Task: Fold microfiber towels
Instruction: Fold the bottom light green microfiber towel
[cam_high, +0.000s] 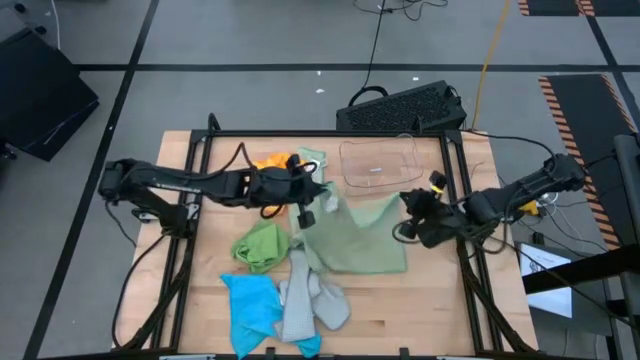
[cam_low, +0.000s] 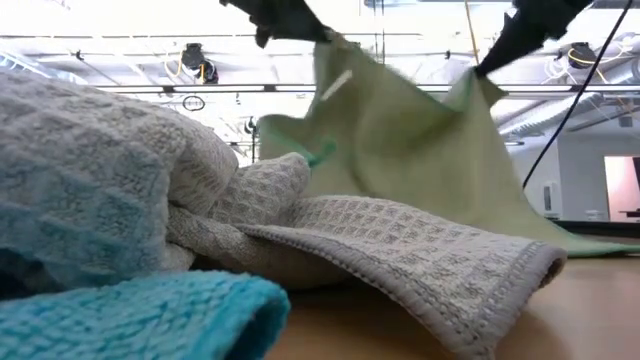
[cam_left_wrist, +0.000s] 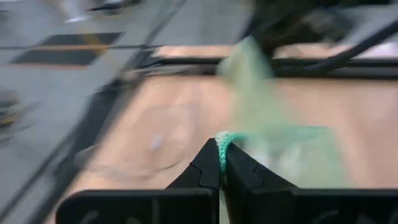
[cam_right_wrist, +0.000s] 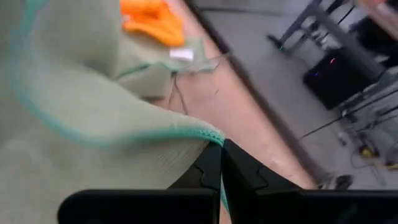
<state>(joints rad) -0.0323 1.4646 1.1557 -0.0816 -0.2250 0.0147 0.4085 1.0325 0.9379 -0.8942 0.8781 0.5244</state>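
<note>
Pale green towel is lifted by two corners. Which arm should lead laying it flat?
Either. Left pincer and right pincer are each shut on a corner of the pale green towel; it hangs between them, so both lower together.

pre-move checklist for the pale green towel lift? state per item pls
1. Left gripper shut on the pale green towel edge: ok, teal hem sits between its fingers.
2. Right gripper shut on the towel's other corner: ok, hem pinched.
3. Towel off the table between the grips: ok in the low view, both corners raised; lower part trails on the wooden table.
4. Towel free of the grey towel: cannot tell; they look overlapped in the high view.
5. Clear plastic bin out of the way: ok, it sits behind the towel.
6. Flat landing spot: not ok, bright green towel and blue towel crowd the front left.
</note>
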